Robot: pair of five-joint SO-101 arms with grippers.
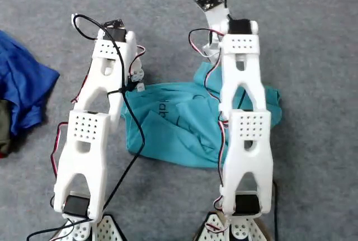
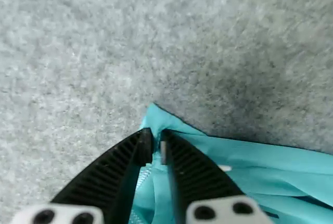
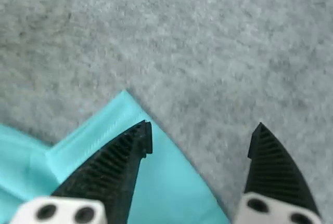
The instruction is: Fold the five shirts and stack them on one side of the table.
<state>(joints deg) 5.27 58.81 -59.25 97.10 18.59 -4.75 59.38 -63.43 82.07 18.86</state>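
My left gripper [image 2: 156,143] pinches the eleven o'clock corner of the teal shirt [image 1: 179,132], which lies rumpled in the middle of the table [image 1: 313,56], while my right gripper [image 3: 200,138] hangs spread above its one o'clock corner, so that, I judge, both can draw it flat for folding.

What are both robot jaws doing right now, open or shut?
Left gripper: closed, pinching a corner of the teal shirt.
Right gripper: open over the shirt's edge, holding nothing.
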